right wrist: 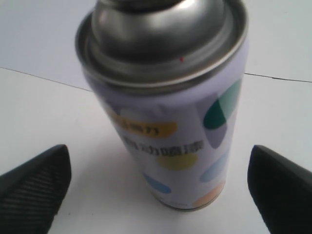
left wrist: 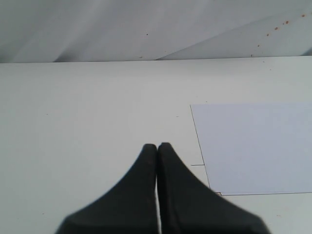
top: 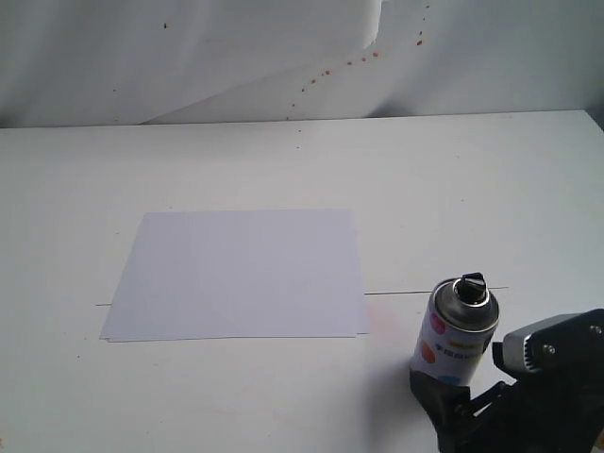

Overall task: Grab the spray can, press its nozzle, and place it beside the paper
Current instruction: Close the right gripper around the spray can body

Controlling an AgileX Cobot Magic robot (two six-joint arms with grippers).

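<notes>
White table (top: 472, 189): spray can (top: 453, 332) upright, nozzle (top: 471, 286) up.

A white table (top: 283, 160) is stretching across the view. A wrinkled white backdrop (top: 189, 57) is hanging behind the table's far edge, showing small reddish-brown specks (top: 327, 71). A thin dark seam (top: 434, 291) is running across the table's top.

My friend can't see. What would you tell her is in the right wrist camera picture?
A white spray can with coloured dots and a silver top stands upright on a white table, seen close up. The right gripper is open, with one black finger on each side of the can, not touching it.
</notes>
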